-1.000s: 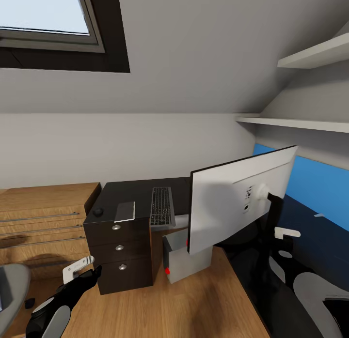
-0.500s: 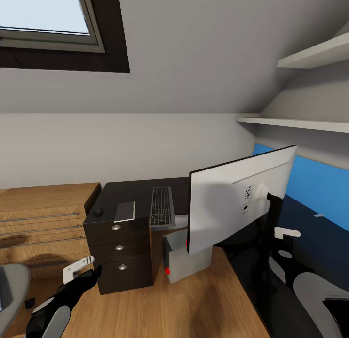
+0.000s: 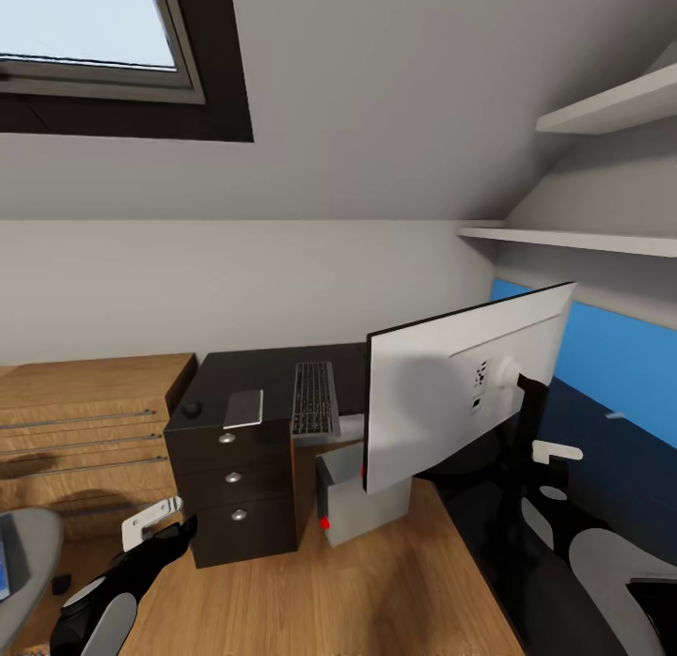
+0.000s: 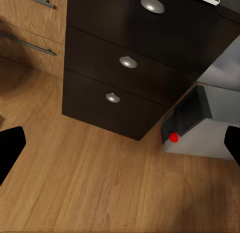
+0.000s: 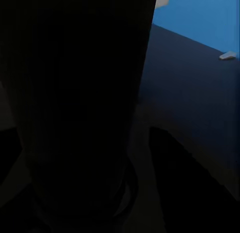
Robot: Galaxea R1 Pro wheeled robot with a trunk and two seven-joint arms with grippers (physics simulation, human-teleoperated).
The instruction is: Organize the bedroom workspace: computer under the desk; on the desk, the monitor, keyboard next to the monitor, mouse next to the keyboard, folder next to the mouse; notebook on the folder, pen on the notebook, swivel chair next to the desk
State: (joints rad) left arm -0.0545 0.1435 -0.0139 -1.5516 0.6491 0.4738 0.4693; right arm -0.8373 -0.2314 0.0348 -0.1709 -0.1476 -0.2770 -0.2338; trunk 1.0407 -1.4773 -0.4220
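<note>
Monitor point(image 3: 461, 393) first: it hangs tilted with its white back towards me, off at 3 o'clock from the dark worktop point(image 3: 268, 367), its lower edge overlapping the grey computer point(image 3: 350, 502). The computer stands on the wooden floor point(image 3: 376, 590) in the gap beside the drawer stack point(image 3: 235, 492), a red button low on its front. On the worktop the keyboard point(image 3: 313, 399) lies lengthwise; at its 9 o'clock is a flat grey slab point(image 3: 244, 407), and further that way a small dark mouse point(image 3: 192, 410).

Down at 7 o'clock, the left gripper point(image 3: 158, 528) hovers above the floor, short of the drawers, its jaws spread wide and empty, the fingertips point(image 4: 10, 148) at the far edges of the wrist view. The right gripper point(image 3: 543, 451) sits close against the monitor's black stand point(image 3: 528, 421); its wrist view is nearly all dark, so I cannot tell how its jaws stand.

A curve of the swivel chair point(image 3: 23, 548) shows at 8 o'clock, before a wooden dresser point(image 3: 85, 421).
</note>
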